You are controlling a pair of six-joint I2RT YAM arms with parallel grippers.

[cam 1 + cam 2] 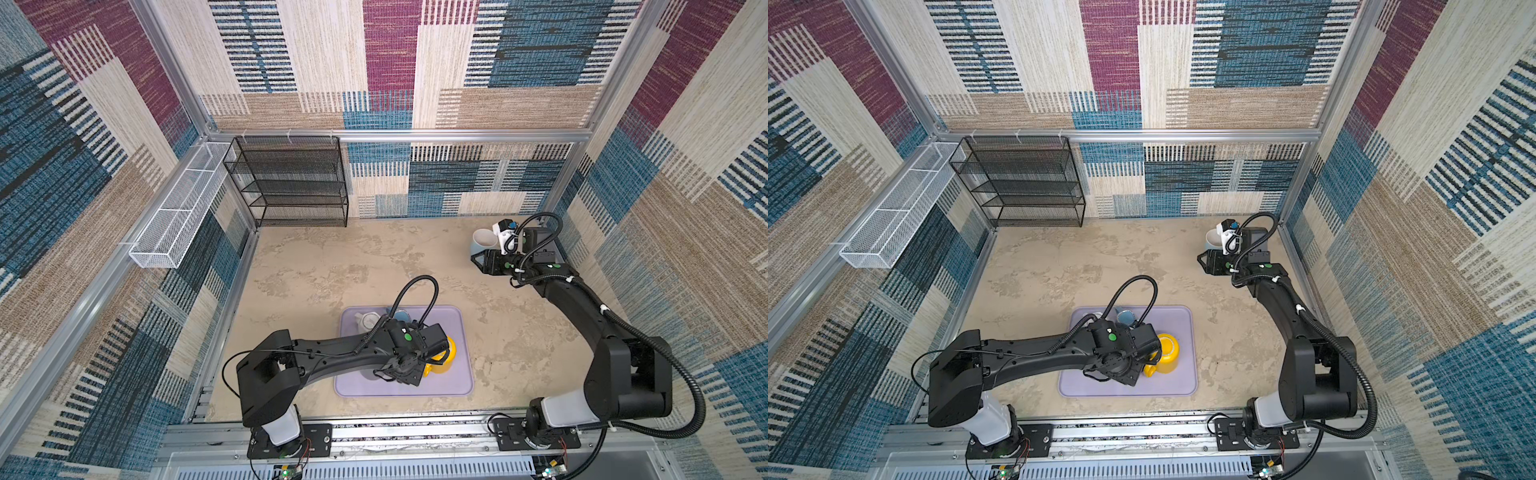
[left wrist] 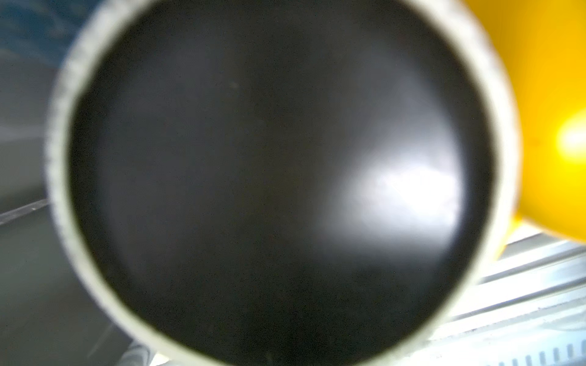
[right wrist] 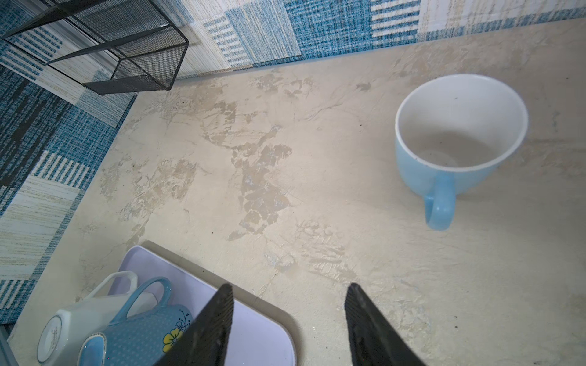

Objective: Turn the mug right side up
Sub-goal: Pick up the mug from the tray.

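**Left arm low over the tray, a dark mug tight against its camera**

The left arm [image 1: 332, 353] reaches over the lilac tray [image 1: 461, 332], with its wrist bent down over the tray's near half. The left gripper [image 1: 409, 374] points down beneath the wrist. Its fingers are hidden in both top views and do not show in the wrist view, so I cannot tell whether it is slack or clenched.

A dark mug [image 2: 279, 177] almost fills the left wrist view as a blurred black disc inside a pale ring, very near the lens. Blur hides whether the disc is its base or its mouth. The yellow mug [image 2: 551, 126] sits right against it, touching or just beside.

In the top views the yellow mug [image 1: 1167, 353] stands upside down on the tray, base up. At the tray's far left corner a white mug [image 3: 73, 320] and a dotted blue mug [image 3: 136, 339] touch each other, and both show their bases.

The right arm [image 1: 582, 307] stretches to the far right of the table [image 1: 332, 266]. The right gripper [image 3: 288, 288] is partly open and holds nothing. It hangs over bare table near a pale blue cup [image 3: 459, 136], which stands upright, clear of the fingers.
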